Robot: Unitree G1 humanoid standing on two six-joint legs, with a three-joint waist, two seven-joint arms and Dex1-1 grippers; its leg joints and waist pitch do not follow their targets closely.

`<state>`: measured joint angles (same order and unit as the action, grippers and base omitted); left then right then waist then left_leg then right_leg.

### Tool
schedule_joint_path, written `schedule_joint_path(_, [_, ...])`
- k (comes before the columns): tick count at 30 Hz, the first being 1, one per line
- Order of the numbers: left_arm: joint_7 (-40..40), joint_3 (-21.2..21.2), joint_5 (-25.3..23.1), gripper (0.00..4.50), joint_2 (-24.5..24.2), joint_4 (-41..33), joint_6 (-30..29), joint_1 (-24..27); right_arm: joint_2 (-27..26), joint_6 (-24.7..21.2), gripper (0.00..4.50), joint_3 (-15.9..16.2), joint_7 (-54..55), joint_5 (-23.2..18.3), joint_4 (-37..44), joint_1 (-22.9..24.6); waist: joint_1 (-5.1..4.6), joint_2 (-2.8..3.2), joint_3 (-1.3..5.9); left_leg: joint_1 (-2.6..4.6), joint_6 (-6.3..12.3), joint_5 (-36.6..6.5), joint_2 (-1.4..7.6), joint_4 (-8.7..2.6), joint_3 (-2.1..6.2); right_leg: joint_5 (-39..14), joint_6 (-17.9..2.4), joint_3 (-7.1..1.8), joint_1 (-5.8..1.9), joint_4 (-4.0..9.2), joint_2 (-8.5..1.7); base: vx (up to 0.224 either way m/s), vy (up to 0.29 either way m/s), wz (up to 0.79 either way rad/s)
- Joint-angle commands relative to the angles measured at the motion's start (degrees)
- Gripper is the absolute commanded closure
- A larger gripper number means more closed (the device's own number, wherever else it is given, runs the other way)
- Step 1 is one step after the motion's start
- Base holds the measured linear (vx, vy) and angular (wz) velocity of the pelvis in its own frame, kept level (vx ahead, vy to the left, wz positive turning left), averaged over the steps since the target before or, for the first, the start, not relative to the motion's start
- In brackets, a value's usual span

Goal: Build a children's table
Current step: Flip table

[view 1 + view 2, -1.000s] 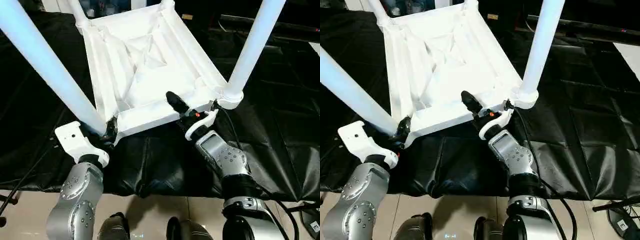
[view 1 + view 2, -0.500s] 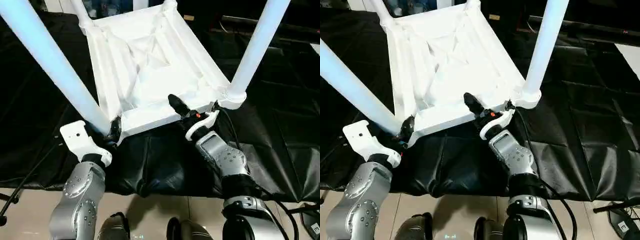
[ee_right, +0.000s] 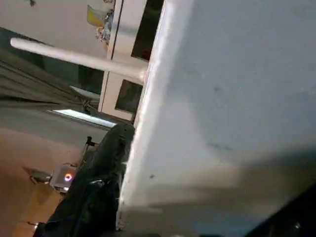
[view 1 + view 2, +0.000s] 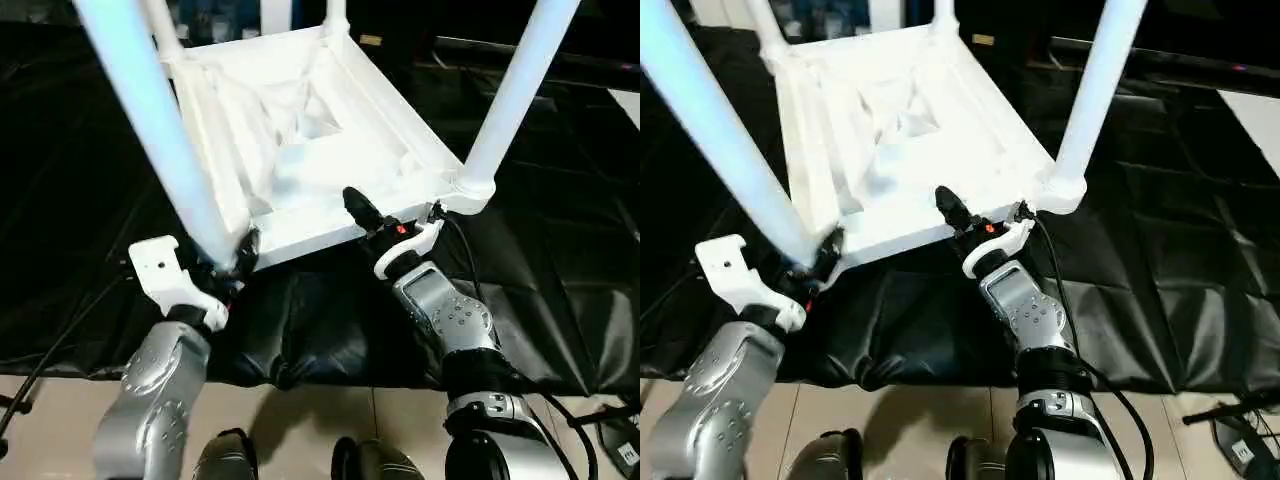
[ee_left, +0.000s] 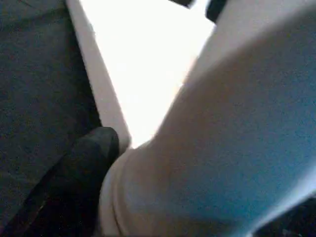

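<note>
The tabletop (image 4: 300, 150) lies upside down on the black sheet (image 4: 560, 280), ribbed underside up, tipped so its near edge rides above the cloth. Four white legs stand in the corner sockets: the near-left leg (image 4: 160, 130) climbs toward eleven o'clock, the near-right leg (image 4: 515, 90) toward one o'clock, and the two far ones poke up at twelve.

The right gripper (image 4: 368, 222) sits at the middle of the near rim, one black finger (image 4: 357, 208) laid over the top of the edge, the other apparently beneath it (the wrist view gives dark finger against white plastic), so it looks clamped on the tabletop. The left gripper (image 4: 235, 262) is at seven o'clock, tight against the base of the near-left leg; a black fingertip (image 5: 94, 148) touches the socket collar, but whether those fingers squeeze or merely rest there, I cannot tell.
</note>
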<state>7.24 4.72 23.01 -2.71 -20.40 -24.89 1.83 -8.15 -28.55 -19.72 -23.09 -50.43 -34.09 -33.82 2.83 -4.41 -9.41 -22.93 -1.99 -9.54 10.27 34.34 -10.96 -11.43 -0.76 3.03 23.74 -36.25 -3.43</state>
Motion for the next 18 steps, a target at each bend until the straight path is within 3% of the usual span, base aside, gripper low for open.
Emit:
schedule_joint_path(1, [5.04, -2.74, 1.79, 0.0, -2.37, -1.93, -3.2, 3.95, -0.68, 1.97, 2.37, 3.13, 0.66, 4.33, 4.38, -2.79, 0.0, 0.68, 6.66, 1.43, 1.56, -1.49, 3.14, -3.48, 0.96, 0.8, -12.62, -2.99, -3.47, 2.94, -4.65, 0.0, 0.0, 0.0])
schedule_joint_path(3, [5.47, -2.69, 1.84, 0.0, -2.73, -2.16, -3.26, 4.32, -0.56, 2.28, 2.38, 3.32, 0.69, 4.65, 4.65, -2.74, -0.2, 0.71, 6.67, 1.53, 1.85, -1.17, 3.06, -3.48, 0.8, 1.22, -12.57, -3.03, -3.2, 2.94, -4.4, 0.0, 0.0, 0.0])
schedule_joint_path(4, [7.93, -3.67, 0.98, 0.0, -5.61, -3.91, -3.19, 6.67, 0.31, 3.76, 2.38, 3.66, 1.55, 5.95, 6.0, -2.76, -0.18, 1.02, 6.87, 1.68, 1.67, -2.34, 3.1, -3.45, 0.8, 0.04, -12.42, -3.06, -3.17, 3.05, -4.41, 0.0, 0.0, 0.0])
schedule_joint_path(6, [10.7, -5.34, -0.1, 0.0, -8.75, -6.16, -2.75, 9.24, 1.37, 5.76, 2.43, 3.8, 3.0, 7.61, 7.2, -2.85, -0.38, 0.76, 7.03, 1.5, 1.51, -2.22, 3.1, -3.48, 0.87, -0.3, -11.66, -3.06, -3.3, 2.94, -4.32, 0.0, 0.0, 0.0])
schedule_joint_path(8, [11.71, -6.32, -0.91, 0.0, -10.31, -7.86, -1.97, 10.53, 2.26, 7.44, 2.51, 3.88, 4.29, 9.17, 8.02, -2.93, -0.43, 0.98, 6.85, 1.77, 1.32, -3.5, 3.16, -3.52, 0.69, -1.68, -11.49, -3.15, -2.81, 3.12, -4.2, 0.0, 0.0, 0.0])
schedule_joint_path(11, [11.05, -6.55, -1.06, 0.0, -10.19, -9.76, -1.34, 10.82, 3.27, 8.68, 2.53, 3.56, 5.96, 10.45, 9.27, -2.87, -0.07, 0.98, 6.65, 2.27, -0.33, -7.03, 3.29, -3.63, 0.43, -6.16, -10.75, -3.28, -2.24, 3.5, -4.05, 0.0, 0.0, 0.0])
schedule_joint_path(13, [11.0, -7.02, -1.35, 0.0, -10.42, -11.48, -0.8, 10.45, 3.99, 9.25, 2.54, 2.95, 7.42, 11.61, 10.79, -2.67, 0.5, 0.91, 6.51, 2.43, -1.95, -10.12, 3.29, -3.82, 0.4, -10.78, -8.85, -3.43, -1.94, 4.04, -4.14, 0.0, 0.0, 0.0])
schedule_joint_path(16, [10.04, -8.45, -2.51, 0.0, -10.36, -12.07, -0.49, 9.05, 4.83, 10.72, 2.54, 2.2, 11.04, 13.56, 13.06, -2.45, 0.48, 0.59, 6.59, 2.43, -3.1, -12.32, 3.1, -3.89, 0.45, -13.85, -6.56, -3.49, -1.66, 4.34, -3.93, 0.0, 0.0, 0.0])
schedule_joint_path(18, [9.9, -9.15, -3.14, 0.0, -10.42, -12.14, -0.16, 8.65, 5.23, 11.15, 2.54, 2.45, 12.19, 14.59, 13.84, -2.44, 0.45, 0.5, 6.7, 2.05, -3.53, -12.25, 3.04, -3.99, 0.65, -14.32, -5.63, -3.46, -1.86, 4.35, -3.94, 0.0, 0.0, 0.0])
